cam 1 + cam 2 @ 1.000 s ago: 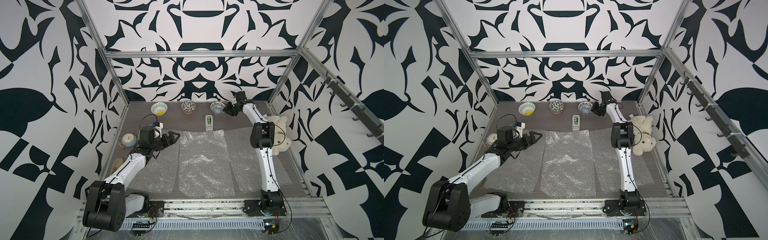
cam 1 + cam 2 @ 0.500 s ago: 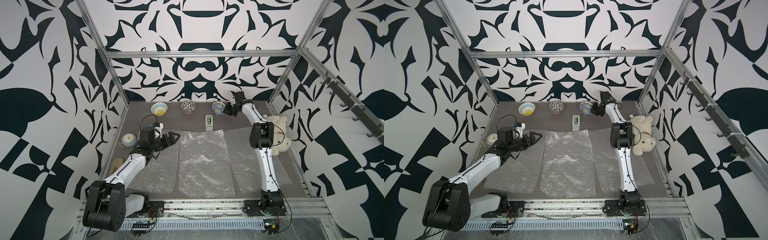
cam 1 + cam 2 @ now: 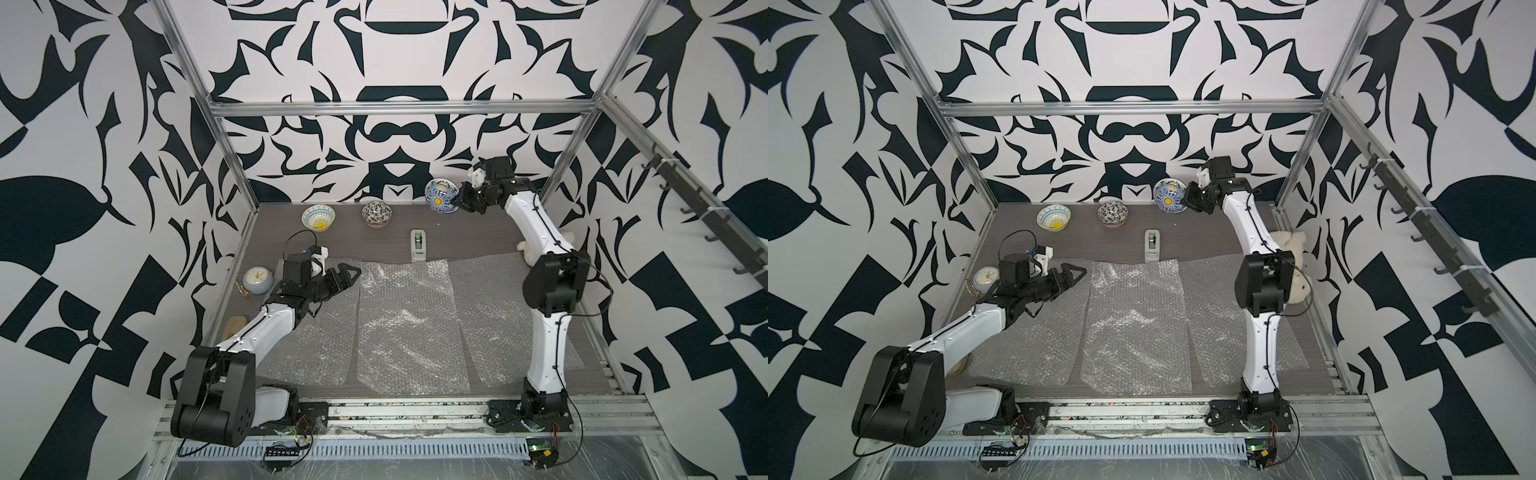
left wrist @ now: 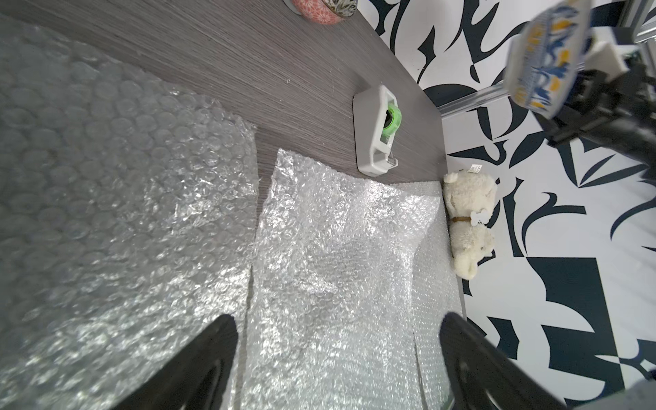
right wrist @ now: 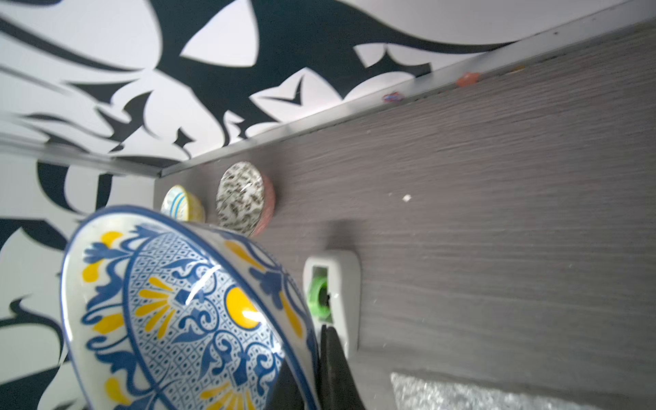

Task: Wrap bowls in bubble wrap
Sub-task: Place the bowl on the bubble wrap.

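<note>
Nearest, bubble wrap [image 3: 407, 324]: three sheets are lying flat, side by side on the tabletop [image 3: 478, 235], none holding a bowl yet.
Left end effector [image 3: 345, 276]: hovering spread wide over the leftmost sheet's far edge, gripping nothing.
Tape dispenser [image 3: 418, 246]: sitting just beyond the middle sheet; the carry is best routed clear of it.
Resting bowls: the light blue-and-white bowl [image 3: 318, 217] and the floral bowl [image 3: 377, 212] are sitting unwrapped by the back wall.
Blue-patterned bowl [image 3: 439, 196]: hanging tilted in the air, clear of the tabletop.
Right end effector [image 3: 459, 199]: pinching that bowl's rim. The glaze is probably slippery, so moving slowly, levelling it and lowering it onto a sheet's middle is looking wise.
</note>
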Controlling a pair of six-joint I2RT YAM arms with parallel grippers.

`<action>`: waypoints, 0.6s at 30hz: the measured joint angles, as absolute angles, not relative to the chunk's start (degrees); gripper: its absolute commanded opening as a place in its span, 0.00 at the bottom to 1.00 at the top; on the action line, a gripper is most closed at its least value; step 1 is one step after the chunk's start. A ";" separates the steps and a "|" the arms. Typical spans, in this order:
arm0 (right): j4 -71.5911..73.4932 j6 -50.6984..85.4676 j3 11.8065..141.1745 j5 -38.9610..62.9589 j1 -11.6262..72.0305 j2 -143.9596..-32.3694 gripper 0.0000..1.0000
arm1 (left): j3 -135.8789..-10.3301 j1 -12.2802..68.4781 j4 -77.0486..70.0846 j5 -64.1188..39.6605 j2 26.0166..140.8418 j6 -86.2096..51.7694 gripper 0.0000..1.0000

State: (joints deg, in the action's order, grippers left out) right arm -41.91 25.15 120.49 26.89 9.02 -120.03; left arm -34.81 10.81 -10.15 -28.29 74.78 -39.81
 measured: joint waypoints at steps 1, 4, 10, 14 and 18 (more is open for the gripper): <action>-42.06 24.12 116.46 27.31 10.35 -116.49 0.00 | -34.59 10.85 -10.83 -28.29 75.29 -40.14 0.93; -42.44 21.91 105.30 28.23 14.81 -108.66 0.00 | -34.24 10.90 -11.77 -28.25 76.55 -40.58 0.93; -43.53 19.07 86.24 28.25 24.16 -103.18 0.00 | -34.24 10.98 -14.39 -28.29 79.42 -41.74 0.93; -43.55 19.35 76.55 25.65 28.18 -102.39 0.00 | -34.26 11.33 -15.79 -28.34 81.47 -42.48 0.93; -43.31 19.88 73.21 22.17 30.17 -101.73 0.00 | -34.89 11.99 -16.47 -28.64 83.83 -43.07 0.91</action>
